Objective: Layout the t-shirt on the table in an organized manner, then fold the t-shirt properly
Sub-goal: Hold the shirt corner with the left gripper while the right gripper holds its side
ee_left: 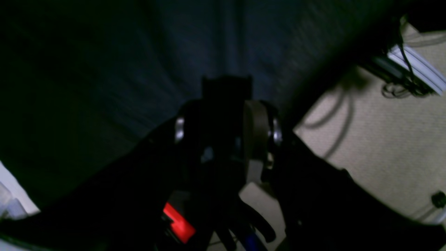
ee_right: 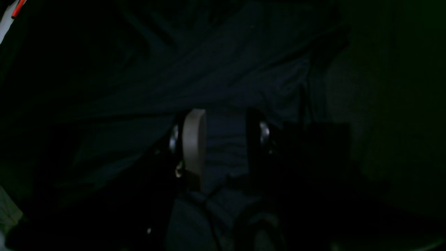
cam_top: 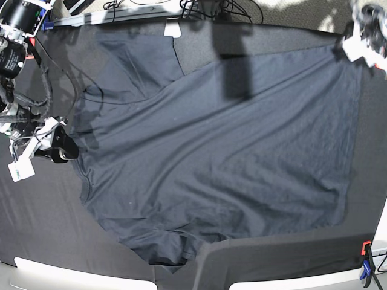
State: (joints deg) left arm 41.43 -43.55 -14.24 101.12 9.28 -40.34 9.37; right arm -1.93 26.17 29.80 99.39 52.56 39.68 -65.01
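Note:
The dark slate-blue t-shirt (cam_top: 224,151) lies spread over the black table (cam_top: 48,229), collar end to the left and hem to the right in the base view. My right gripper (cam_top: 60,150) sits at the collar-side edge. In the right wrist view its jaws (ee_right: 224,139) are part open above the t-shirt (ee_right: 226,69), holding nothing. My left gripper (cam_top: 357,45) is at the far right hem corner, over the table's edge. In the left wrist view the t-shirt (ee_left: 209,42) lies below that gripper (ee_left: 226,104), which is part open.
A red and blue clamp (cam_top: 366,260) grips the table's near right edge; a red clamp (ee_left: 179,225) also shows below my left gripper. Cables and a rail (cam_top: 151,9) lie behind the far edge. Pale carpet (ee_left: 383,139) is beyond the table.

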